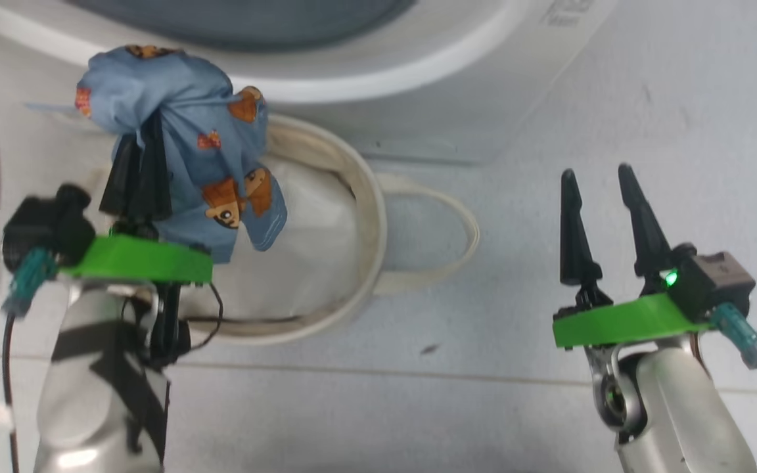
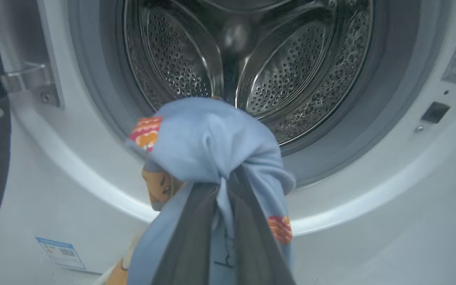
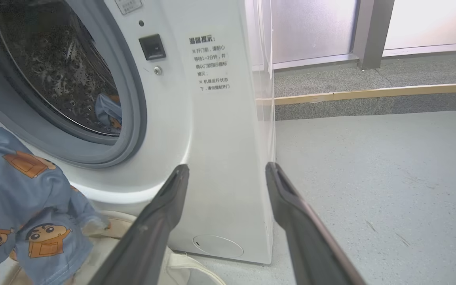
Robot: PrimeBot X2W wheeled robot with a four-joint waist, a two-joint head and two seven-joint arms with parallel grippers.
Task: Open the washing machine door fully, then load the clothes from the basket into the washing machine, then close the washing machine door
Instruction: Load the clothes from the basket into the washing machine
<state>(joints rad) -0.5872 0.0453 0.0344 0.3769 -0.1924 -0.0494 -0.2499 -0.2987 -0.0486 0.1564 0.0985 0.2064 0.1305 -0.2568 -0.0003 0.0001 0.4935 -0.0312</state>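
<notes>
On the white front of the washing machine (image 3: pixel 228 158), upper centre of the right wrist view, we read a printed notice (image 3: pixel 212 63) headed "温馨提示:", with lines including "开门前", "1~2分钟" and "请勿强制开门". The blue label sticker (image 2: pixel 60 252), lower left of the left wrist view, is too small for us to read.

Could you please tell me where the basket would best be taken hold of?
Probably the loop handle on the side toward the right claw, approached from above: the thin strap arches clear of the basket and lies open on the floor.
</notes>
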